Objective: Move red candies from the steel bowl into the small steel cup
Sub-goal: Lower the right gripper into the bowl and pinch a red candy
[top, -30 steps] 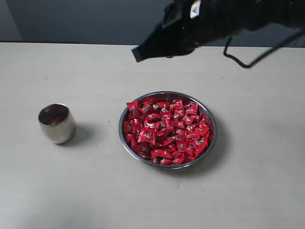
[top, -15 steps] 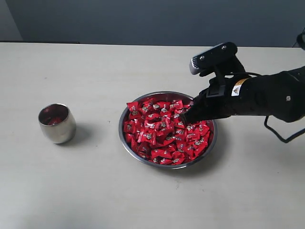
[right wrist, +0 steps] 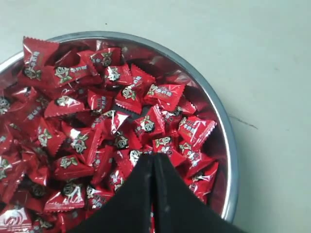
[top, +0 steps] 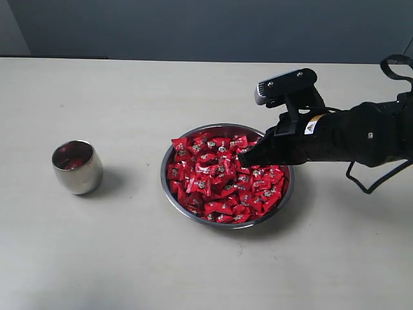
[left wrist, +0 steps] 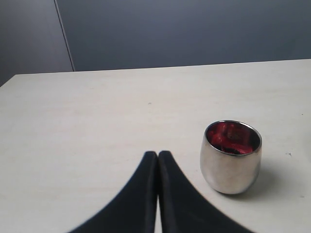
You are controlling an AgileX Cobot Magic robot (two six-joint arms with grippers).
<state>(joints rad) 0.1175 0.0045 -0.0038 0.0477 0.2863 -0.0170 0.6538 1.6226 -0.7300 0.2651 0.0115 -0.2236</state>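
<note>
Right fingers [top: 248, 156] further inward over red candies [top: 213, 177], inside rim of steel bowl [top: 164, 181]

The black arm [top: 361, 135] bears a tapered right hand [top: 242, 161], grey camera block [top: 286, 84], orange-white sticker [top: 313, 126] and looping cable [top: 369, 191].

Red candies [top: 222, 177] heaped in steel bowl [top: 224, 128]; small steel cup [top: 79, 173] upright, well left.

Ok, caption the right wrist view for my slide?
Shut right tool pointing into the steel bowl heaped with red candies.
</note>
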